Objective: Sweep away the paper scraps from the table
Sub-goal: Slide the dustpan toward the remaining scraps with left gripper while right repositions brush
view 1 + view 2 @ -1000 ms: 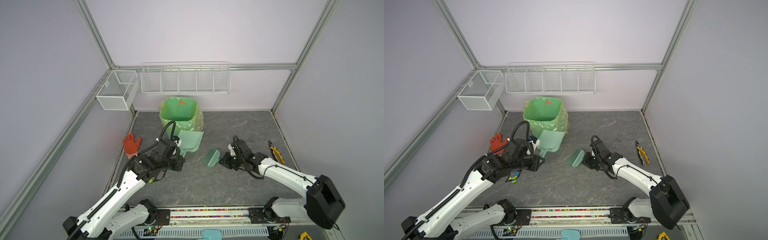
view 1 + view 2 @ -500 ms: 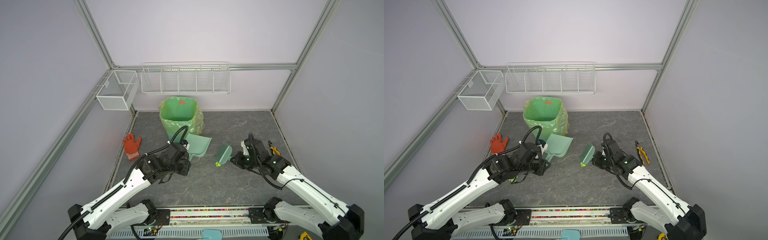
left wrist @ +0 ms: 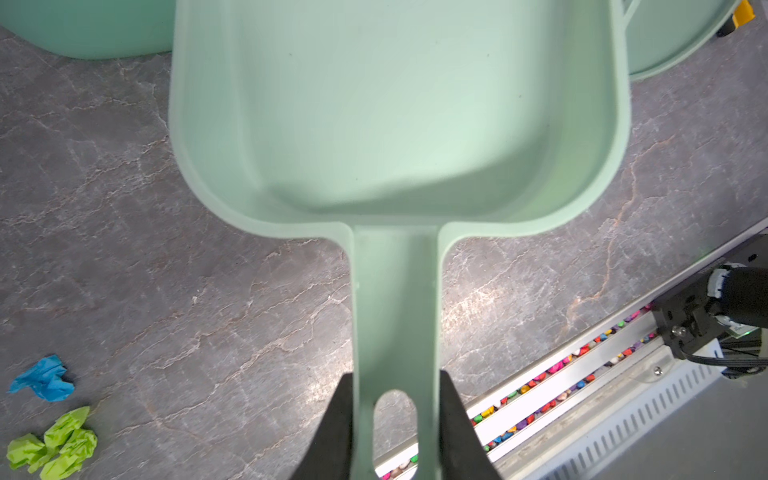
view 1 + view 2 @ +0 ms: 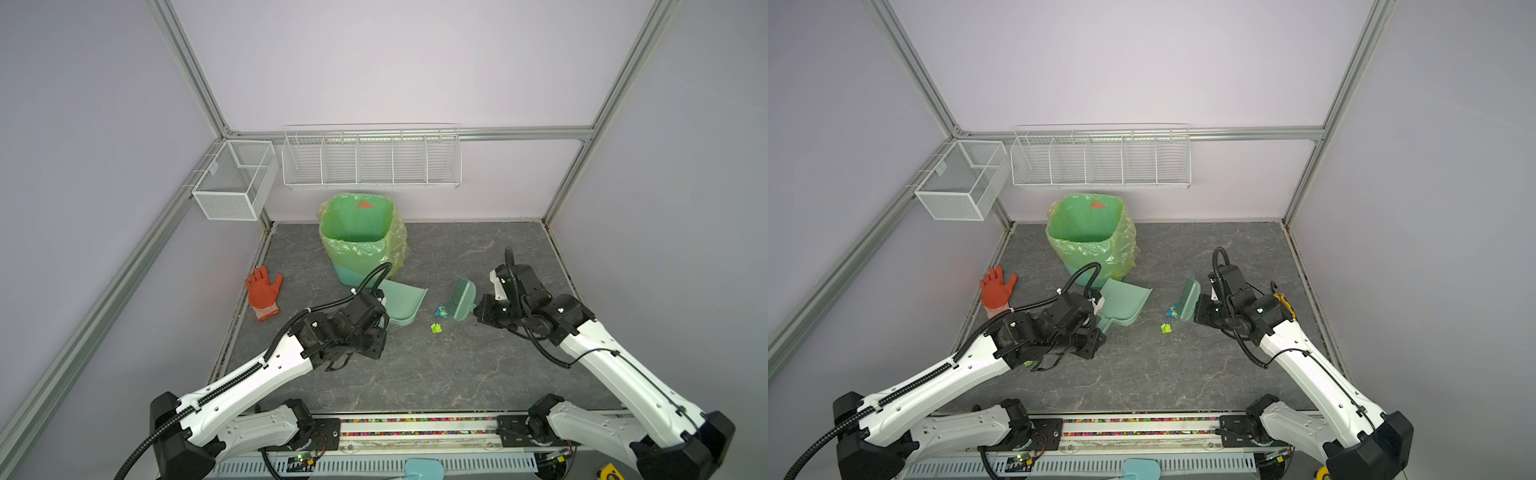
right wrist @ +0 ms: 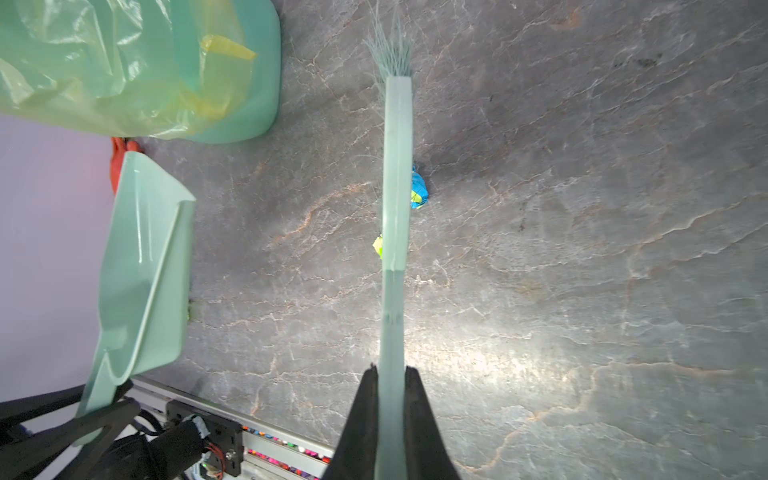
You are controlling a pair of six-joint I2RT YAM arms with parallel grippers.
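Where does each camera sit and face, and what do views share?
Both top views: high behind the robot, looking down at the table; left arm, right arm show.
Left wrist: behind the left tool, along the dustpan; fingers show.
Right wrist: behind the right tool, along the brush; fingers show.
Shared: dustpan in all four.

Dustpan (image 4: 405, 301): we count one.
Brush (image 4: 461, 299): one.
Paper scraps (image 4: 1166, 328): we make out at least four, two on the brush side of the dustpan and two beside the dustpan's handle.
Bin (image 4: 353, 266): one.
Glove (image 4: 263, 293): one.
Wire baskets (image 4: 232, 183): two.
Pliers (image 4: 1284, 302): one.
Arms (image 4: 615, 374): we count two.
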